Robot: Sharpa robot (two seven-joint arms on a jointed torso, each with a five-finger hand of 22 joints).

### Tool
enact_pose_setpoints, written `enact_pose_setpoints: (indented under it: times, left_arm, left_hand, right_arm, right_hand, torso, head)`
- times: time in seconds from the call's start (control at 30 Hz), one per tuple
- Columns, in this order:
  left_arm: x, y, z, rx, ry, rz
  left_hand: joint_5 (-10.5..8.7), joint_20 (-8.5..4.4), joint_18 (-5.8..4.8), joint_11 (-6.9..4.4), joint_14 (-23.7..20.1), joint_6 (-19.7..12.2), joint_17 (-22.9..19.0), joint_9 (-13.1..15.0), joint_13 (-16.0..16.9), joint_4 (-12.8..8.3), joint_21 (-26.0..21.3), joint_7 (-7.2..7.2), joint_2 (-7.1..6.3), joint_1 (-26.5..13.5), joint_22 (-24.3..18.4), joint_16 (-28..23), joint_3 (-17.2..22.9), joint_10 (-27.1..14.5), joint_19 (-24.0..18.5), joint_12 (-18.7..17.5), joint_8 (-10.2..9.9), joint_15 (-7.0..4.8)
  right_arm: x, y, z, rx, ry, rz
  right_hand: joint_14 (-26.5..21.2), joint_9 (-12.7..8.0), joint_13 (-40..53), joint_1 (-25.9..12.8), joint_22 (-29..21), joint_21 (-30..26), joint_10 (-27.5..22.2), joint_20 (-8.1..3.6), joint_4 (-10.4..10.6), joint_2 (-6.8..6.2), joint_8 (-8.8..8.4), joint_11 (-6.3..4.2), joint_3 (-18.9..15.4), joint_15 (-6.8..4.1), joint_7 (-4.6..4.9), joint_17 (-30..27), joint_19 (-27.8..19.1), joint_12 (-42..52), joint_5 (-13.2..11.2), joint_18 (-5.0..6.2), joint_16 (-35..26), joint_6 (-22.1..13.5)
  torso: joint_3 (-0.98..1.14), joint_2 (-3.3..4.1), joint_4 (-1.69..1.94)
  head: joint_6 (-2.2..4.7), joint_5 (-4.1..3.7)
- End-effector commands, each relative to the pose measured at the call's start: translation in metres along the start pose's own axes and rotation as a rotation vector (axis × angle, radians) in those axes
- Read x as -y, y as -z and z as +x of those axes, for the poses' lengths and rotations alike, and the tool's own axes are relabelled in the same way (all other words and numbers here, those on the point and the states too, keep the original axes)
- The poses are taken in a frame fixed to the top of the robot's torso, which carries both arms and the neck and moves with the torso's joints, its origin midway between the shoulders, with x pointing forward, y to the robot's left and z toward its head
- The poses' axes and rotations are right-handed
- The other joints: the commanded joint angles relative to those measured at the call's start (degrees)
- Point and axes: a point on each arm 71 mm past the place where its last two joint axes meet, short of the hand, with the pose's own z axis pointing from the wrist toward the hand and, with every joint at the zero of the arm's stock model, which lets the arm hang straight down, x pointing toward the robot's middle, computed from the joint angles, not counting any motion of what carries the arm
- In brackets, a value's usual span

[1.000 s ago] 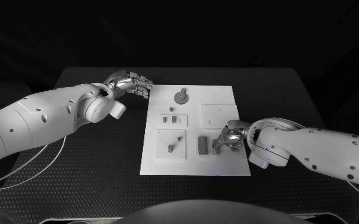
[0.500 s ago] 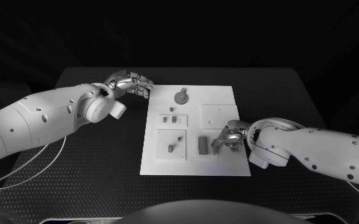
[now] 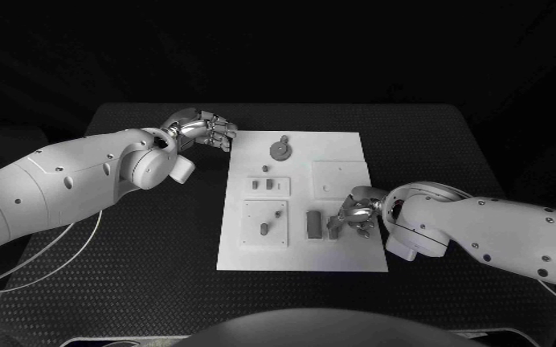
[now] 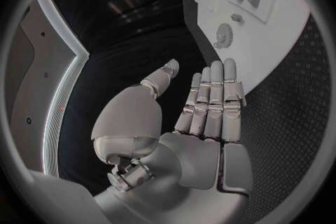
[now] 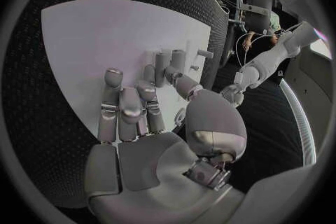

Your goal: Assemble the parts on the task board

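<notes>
White task board (image 3: pixel 348 259) lying mid-frame on the black counter (image 3: pixel 440 138), small grey parts (image 3: pixel 280 150) scattered across its upper and left areas. Left hand (image 3: pixel 206 132) hovering just off the board's upper-left corner – fingers (image 4: pixel 213 95) straight, together, grasping nothing. Right hand (image 3: pixel 357 214) low over the board's right side – fingers (image 5: pixel 122 106) bent toward an upright grey part (image 3: pixel 314 224); cannot tell whether grasped

head cam looks down; wrist cams close behind hands; all share task board (image 3: pixel 304 202).
</notes>
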Motion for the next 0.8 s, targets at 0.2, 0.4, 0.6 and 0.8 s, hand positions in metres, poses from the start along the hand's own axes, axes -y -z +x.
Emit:
enact_pose_setpoints:
  times: [0.2,0.4,0.6,0.8]
  left_arm:
    - [0.0017,-0.0007,0.0023,-0.017,0.008,0.008]
    - [0.0017,-0.0007,0.0024,-0.016,0.008,0.008]
    - [0.0017,-0.0007,0.0024,-0.016,0.008,0.007]
    - [0.0016,-0.0005,0.0022,-0.016,0.008,0.006]
  left_hand:
    - [-0.13,0.04,1.15,0.08,0.1,0.0,0.1,-0.1,0.1,0.4,-0.3,-0.04,-0.02,-0.5,0.1,-0.3,0.0,0.2,-0.1,0.0,0.2,0.44]
    - [-0.13,0.04,1.15,0.08,0.1,0.0,0.1,-0.1,0.1,0.4,-0.3,-0.03,-0.02,-0.5,0.1,-0.3,0.0,0.2,-0.1,0.0,0.2,0.44]
    - [-0.13,0.05,1.15,0.08,0.1,0.0,0.1,-0.1,0.1,0.5,-0.3,-0.03,-0.04,-0.5,0.1,-0.3,0.0,0.2,-0.1,0.0,0.2,0.44]
    - [-0.14,0.06,1.14,0.10,0.1,0.0,0.2,-0.1,0.1,0.5,-0.3,-0.01,-0.07,-0.6,0.1,-0.3,0.0,0.1,-0.1,0.0,0.2,0.45]
  right_arm:
    - [-0.0035,-0.0003,0.0047,-0.027,0.008,-0.025]
    - [-0.0032,-0.0006,0.0039,-0.019,0.005,-0.025]
    - [-0.0039,-0.0007,0.0045,-0.022,0.007,-0.026]
    - [-0.0038,-0.0009,0.0044,-0.024,0.008,-0.027]
  right_hand:
    - [-0.4,0.0,-0.1,0.1,1.1,-0.3,-0.2,-0.06,-0.4,0.66,-0.31,0.05,0.0,-0.17,0.48,0.0,0.4,-0.1,-0.1,0.78,-0.3,-0.4]
    - [-0.5,-0.1,-0.1,-0.2,1.1,-0.3,-0.3,0.01,-0.5,0.32,-0.36,0.10,-0.2,-0.15,0.54,-0.1,0.3,-0.1,-0.2,0.78,-0.4,-0.6]
    - [-0.8,-0.4,-0.1,-1.6,1.0,-0.5,-0.6,0.11,1.1,-1.84,-0.54,0.27,-0.2,-0.03,0.70,-0.4,0.4,-0.2,-0.1,0.78,-0.6,-1.1]
    - [-0.9,-0.6,-0.1,-3.0,1.0,-0.7,-0.9,0.06,4.2,-4.80,-0.59,0.38,0.6,0.05,0.79,-0.4,0.5,-0.2,-0.1,0.78,-0.7,-1.5]
  torso:
    - [0.00,0.00,0.03]
    - [-0.03,0.00,0.03]
    - [-0.03,0.00,0.03]
    - [0.00,0.00,0.01]
  head:
    - [0.08,0.00]
    - [0.16,0.02]
    - [0.19,0.04]
    - [0.15,0.07]
